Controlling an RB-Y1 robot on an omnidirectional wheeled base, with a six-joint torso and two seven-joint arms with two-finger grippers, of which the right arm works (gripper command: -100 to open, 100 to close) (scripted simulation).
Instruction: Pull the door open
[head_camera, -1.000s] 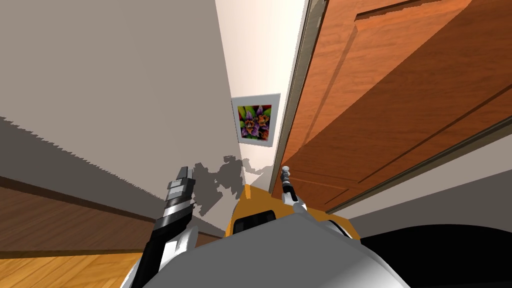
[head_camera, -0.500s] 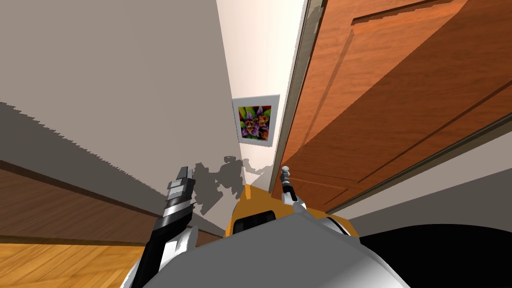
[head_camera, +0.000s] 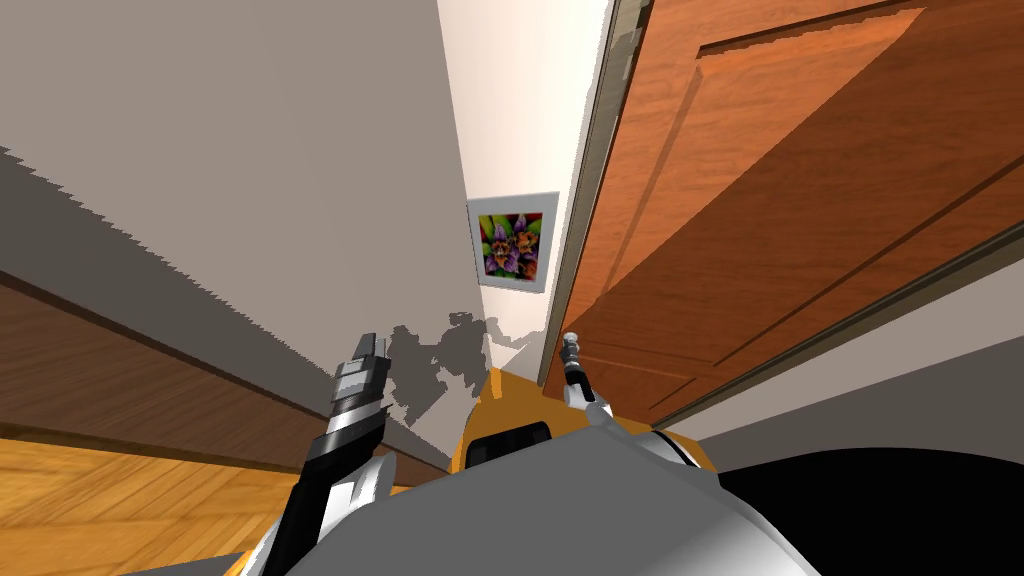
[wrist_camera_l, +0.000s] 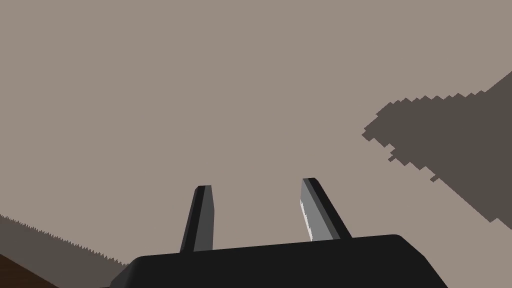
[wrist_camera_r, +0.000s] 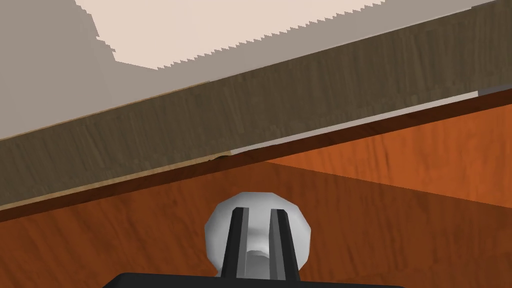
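The right gripper (wrist_camera_r: 259, 212) has its 2 fingers drawn narrow around the pale round knob (wrist_camera_r: 220, 230), so the grasp looks made and the pull itself is the step in hand; the knob sits near the free edge of the orange-brown door (wrist_camera_r: 375, 200), which lies close along the dark frame (wrist_camera_r: 250, 110), barely ajar if at all; next, I judge, a backward draw along the door's arc, with my body close enough to block the swing. The left gripper (wrist_camera_l: 257, 185) hangs spread and empty, facing the grey-beige wall (wrist_camera_l: 200, 100); beyond, a framed flower picture (head_camera: 513, 243).
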